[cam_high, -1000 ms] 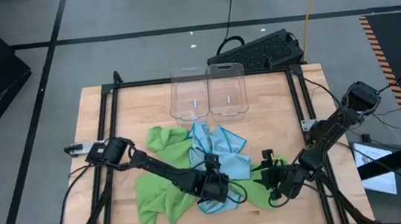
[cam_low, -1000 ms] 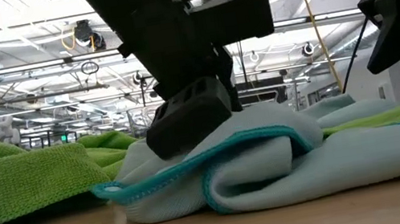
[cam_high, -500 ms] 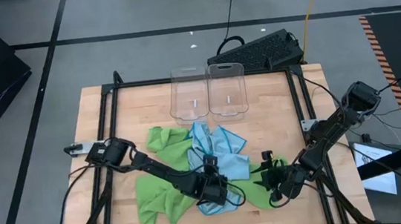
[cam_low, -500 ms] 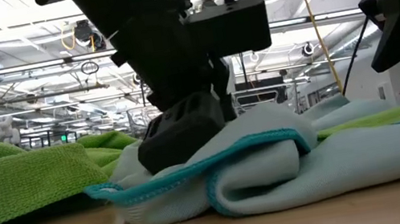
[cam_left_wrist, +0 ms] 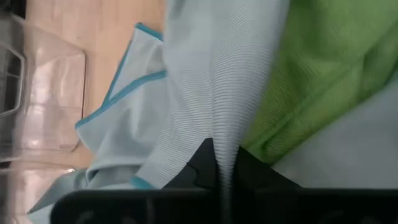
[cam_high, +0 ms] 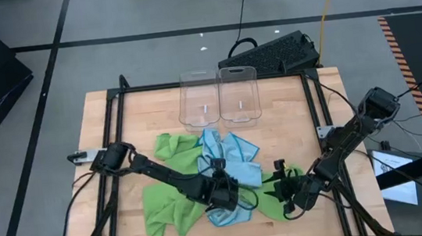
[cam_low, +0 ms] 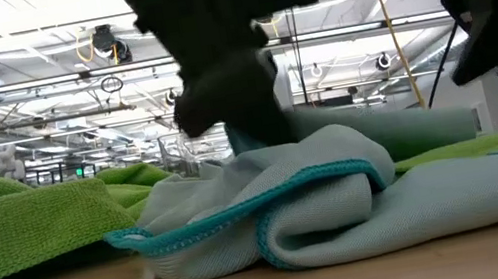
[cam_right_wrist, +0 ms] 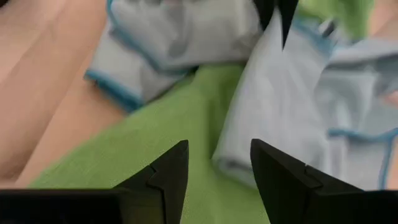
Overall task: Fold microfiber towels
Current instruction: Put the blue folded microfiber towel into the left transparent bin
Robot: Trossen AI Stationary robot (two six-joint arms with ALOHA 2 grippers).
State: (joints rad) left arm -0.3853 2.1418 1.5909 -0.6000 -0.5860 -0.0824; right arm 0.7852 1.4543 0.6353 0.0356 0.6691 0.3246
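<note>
Two clear bins (cam_high: 219,96) stood side by side, touching, at the far middle of the wooden counter (cam_high: 284,126). Black case (cam_high: 271,53) lay on the floor beyond.

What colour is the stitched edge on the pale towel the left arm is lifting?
Teal, a darker blue-green than the light blue towel itself. The low view shows it best.

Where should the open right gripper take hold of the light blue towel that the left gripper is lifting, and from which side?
Probably the free teal-stitched edge of the light blue towel that hangs in front of the right gripper. That gripper is open and low over a green towel, so a level approach from its own side suits. The left gripper pinches a raised fold, so the hanging sheet is thin enough to fit between the fingers.
</note>
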